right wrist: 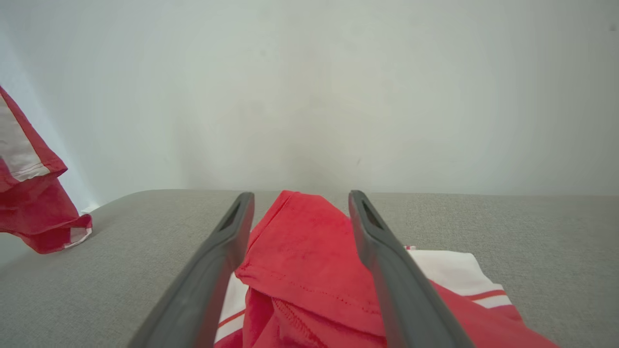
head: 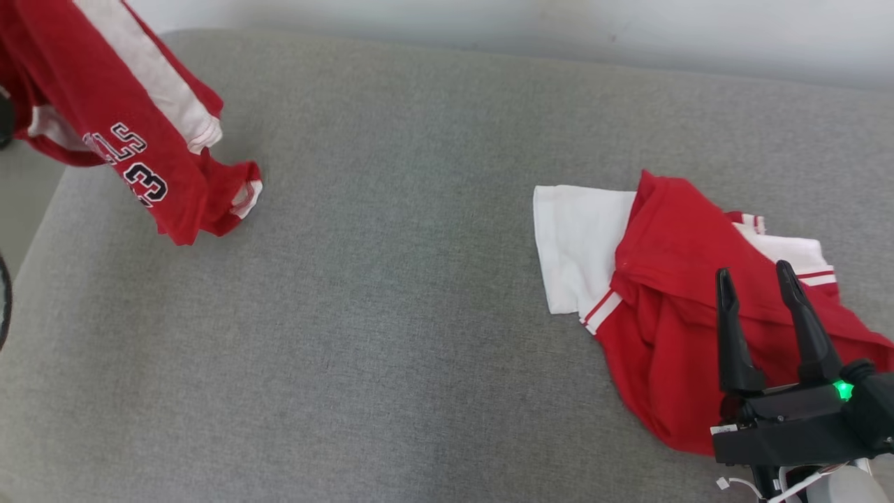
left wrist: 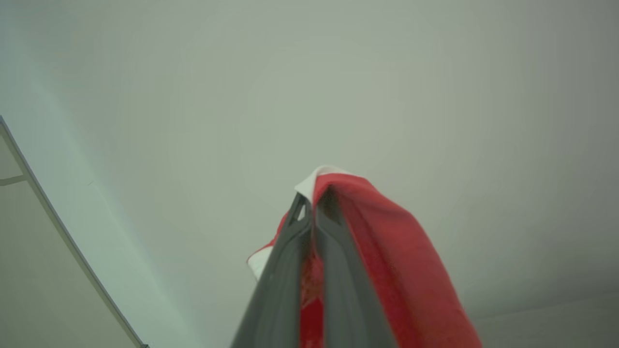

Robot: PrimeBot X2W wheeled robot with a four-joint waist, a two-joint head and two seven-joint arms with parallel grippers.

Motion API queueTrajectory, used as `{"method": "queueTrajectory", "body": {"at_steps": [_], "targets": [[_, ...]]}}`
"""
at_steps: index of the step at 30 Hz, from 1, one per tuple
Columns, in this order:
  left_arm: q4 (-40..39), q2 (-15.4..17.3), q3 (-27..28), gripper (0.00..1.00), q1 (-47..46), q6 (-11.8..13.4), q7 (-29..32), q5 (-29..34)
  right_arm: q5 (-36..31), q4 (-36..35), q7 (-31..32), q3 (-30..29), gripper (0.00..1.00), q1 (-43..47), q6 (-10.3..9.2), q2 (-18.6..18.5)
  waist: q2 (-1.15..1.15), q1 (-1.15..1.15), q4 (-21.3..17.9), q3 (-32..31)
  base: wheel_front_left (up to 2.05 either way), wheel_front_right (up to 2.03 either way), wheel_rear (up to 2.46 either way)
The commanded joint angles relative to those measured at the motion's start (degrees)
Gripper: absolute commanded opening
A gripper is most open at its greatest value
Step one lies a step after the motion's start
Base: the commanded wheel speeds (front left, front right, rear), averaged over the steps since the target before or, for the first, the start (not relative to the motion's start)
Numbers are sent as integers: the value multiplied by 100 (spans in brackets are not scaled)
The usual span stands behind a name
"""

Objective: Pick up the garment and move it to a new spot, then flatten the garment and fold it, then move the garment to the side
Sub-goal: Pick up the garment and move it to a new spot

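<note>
Red cloth with a white edge sits pinched between the closed fingers of the left gripper [left wrist: 313, 200]. It is clenched on the shirt [head: 140, 126], which hangs at the far left; whether its lowest fold touches the grey cushion [head: 391, 314] I cannot tell. The right gripper [head: 753, 271] has its fingers spread and grasps nothing, poised over the other shirt [head: 663, 293], which lies crumpled at the right.

Step in hand, as I judge: pick-up and carry. The next move calls for lowering the hanging shirt onto bare cushion, well apart from the heap, then spreading it flat.

Count: two shirts, two grippers, one cushion.
</note>
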Motion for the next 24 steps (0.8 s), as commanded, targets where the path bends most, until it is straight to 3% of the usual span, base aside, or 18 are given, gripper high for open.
{"method": "queueTrajectory", "body": {"at_steps": [1, 7, 16, 24], "targets": [[-12, 18, 31, 0, 145, 48, -41, -28, 3, -51, -5, 15, 100, -64, -12, -72, 0, 0, 28, 169, 0, 0, 0], [250, -33, 197, 0, 586, 171, -69, -172, -50, -191, -5, -41, 100, -12, -12, -250, 0, 0, -242, 392, 0, 0, 0], [1117, -664, 527, 0, 1460, 90, -81, -506, -63, -334, 12, -98, 100, -50, -12, -468, 0, 0, -580, 619, 0, 0, 0], [2145, -1312, 734, 0, 2082, -197, -83, -714, -38, -404, 76, -146, 100, -32, -12, -541, 0, 0, -733, 687, 0, 0, 0]]}}
